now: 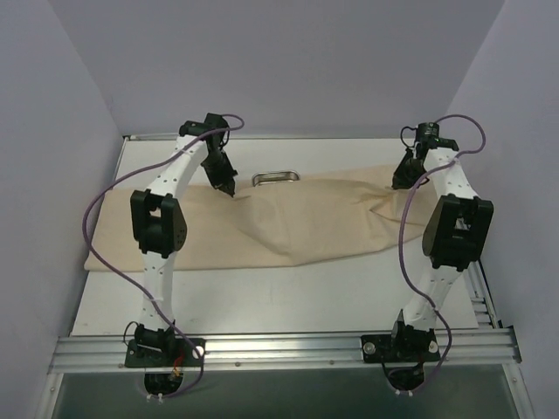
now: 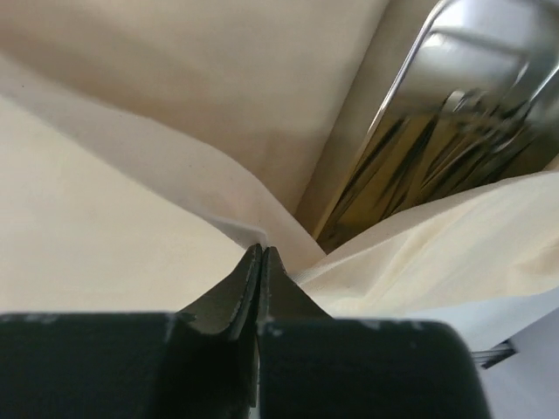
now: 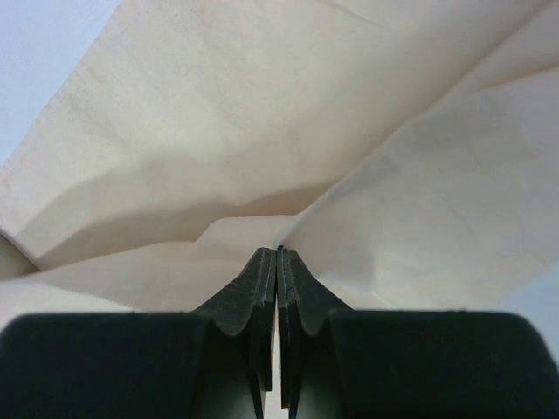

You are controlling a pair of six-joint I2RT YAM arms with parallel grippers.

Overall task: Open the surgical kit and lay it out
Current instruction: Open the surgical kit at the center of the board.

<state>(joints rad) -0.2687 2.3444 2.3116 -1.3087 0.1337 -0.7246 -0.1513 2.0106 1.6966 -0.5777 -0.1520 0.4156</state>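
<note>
One cloth wrap [image 1: 288, 223]: beige, matte, creased, spread across the white tabletop [image 1: 262, 301]. The left pincer [image 1: 225, 187]: clenched on a raised fold of the wrap near its far edge. One steel tray [image 1: 275, 179]: shiny, round-cornered. From above only its rim shows beyond the wrap, but the left wrist view looks inside, where thin metal instruments [image 2: 419, 148] lie, blurred. The right pincer [image 1: 402, 179]: clenched on the wrap's bunched right end, with cloth caught between its fingers in the wrist view.
</note>
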